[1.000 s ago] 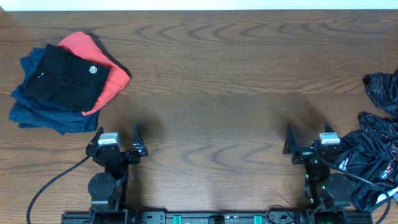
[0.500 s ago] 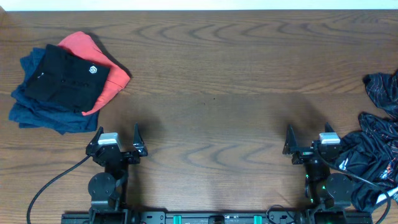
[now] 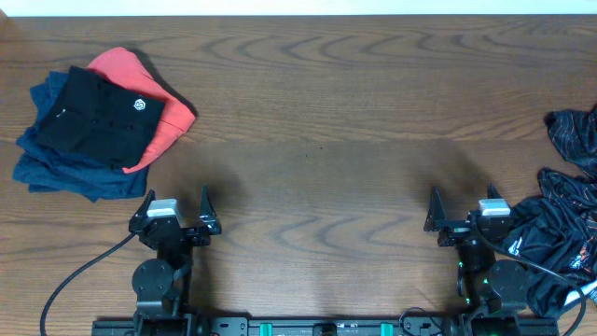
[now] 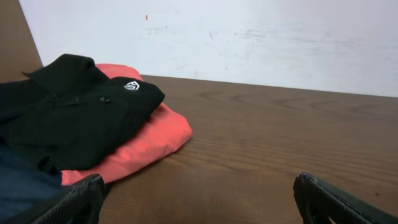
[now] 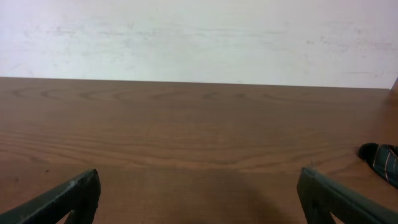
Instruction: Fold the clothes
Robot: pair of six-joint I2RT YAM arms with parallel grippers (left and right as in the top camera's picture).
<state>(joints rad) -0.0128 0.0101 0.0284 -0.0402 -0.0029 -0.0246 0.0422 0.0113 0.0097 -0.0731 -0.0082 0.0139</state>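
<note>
Although both arms sit at the near edge of the desk, neither of them touches any cloth. The left end effector has its jaws spread fully apart, with nothing between them and bare wood and, to the left, the folded stack in front. The right end effector is the same: fully released, empty, and pointing over bare wood.

Just beside the right arm, at the right edge of the desk, lies a heap of crumpled black garments, unfolded, with a faint sheen and some small coloured print. I judge this cloth to be light, limp and rather slippery, so it will sag and lose its shape once it is lifted. A pinch on one thin layer near a hem or a shoulder corner seems better than a grab into the middle of the heap, which may catch two garments together. Which edge belongs to which garment I cannot tell.

Farther away, at the far left, rests a neat stack: a folded black shirt with a small white logo on top, a coral garment under it, and a navy garment at the bottom. These look already folded, and they seem soft but thicker.
</note>
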